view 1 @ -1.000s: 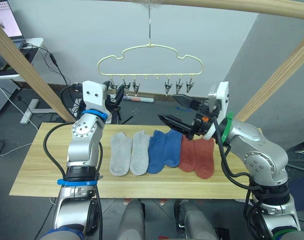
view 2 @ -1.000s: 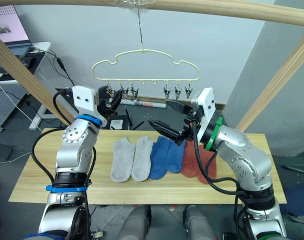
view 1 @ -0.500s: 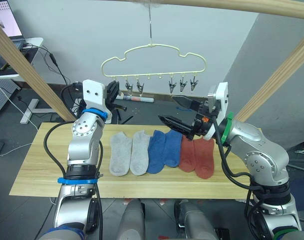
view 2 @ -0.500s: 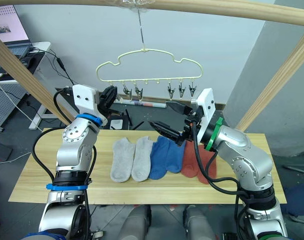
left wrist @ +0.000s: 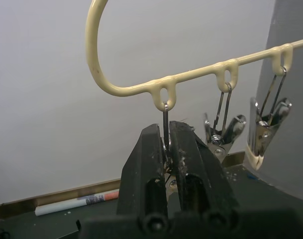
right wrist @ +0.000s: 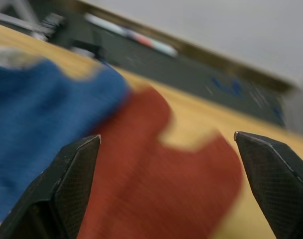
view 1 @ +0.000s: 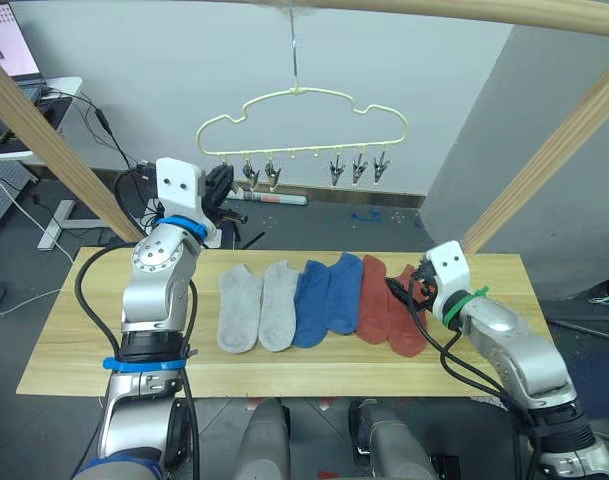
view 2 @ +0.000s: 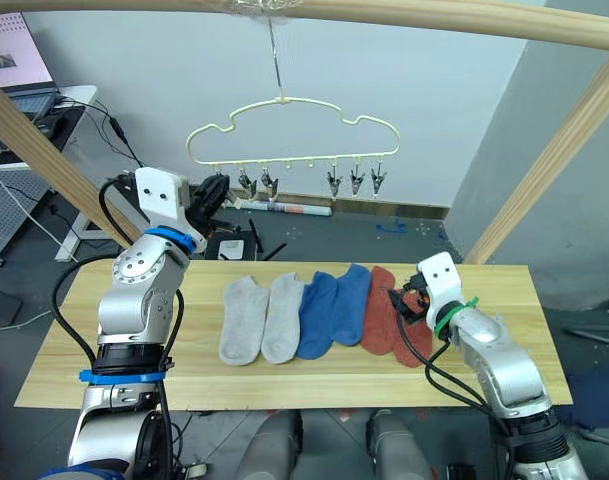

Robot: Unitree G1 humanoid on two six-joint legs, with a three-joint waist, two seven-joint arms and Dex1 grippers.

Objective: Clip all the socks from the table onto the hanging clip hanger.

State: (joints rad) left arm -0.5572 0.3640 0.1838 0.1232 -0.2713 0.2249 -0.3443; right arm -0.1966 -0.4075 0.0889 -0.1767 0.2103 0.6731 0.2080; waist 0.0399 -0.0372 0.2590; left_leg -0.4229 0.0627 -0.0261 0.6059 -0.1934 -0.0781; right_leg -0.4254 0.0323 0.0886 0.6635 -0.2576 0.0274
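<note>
Six socks (view 1: pixel 322 303) lie unclipped on the tabletop (view 1: pixel 64 340). Right gripper (right wrist: pixel 166 164), jaws spread, is poised over the rust-red pair; grasping is judged next. Left gripper (left wrist: pixel 167 149) is clamped on a hanger clip (left wrist: pixel 165 127).

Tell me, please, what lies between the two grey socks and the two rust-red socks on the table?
The two blue socks lie between the grey socks and rust-red socks, as the left eye view shows.

Silver arms, black cables; blue bands left, green bands right — white wrist blocks

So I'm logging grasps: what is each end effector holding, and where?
Left end effector: shut on the hanger's end clip. Right end effector: open, holding nothing.
</note>
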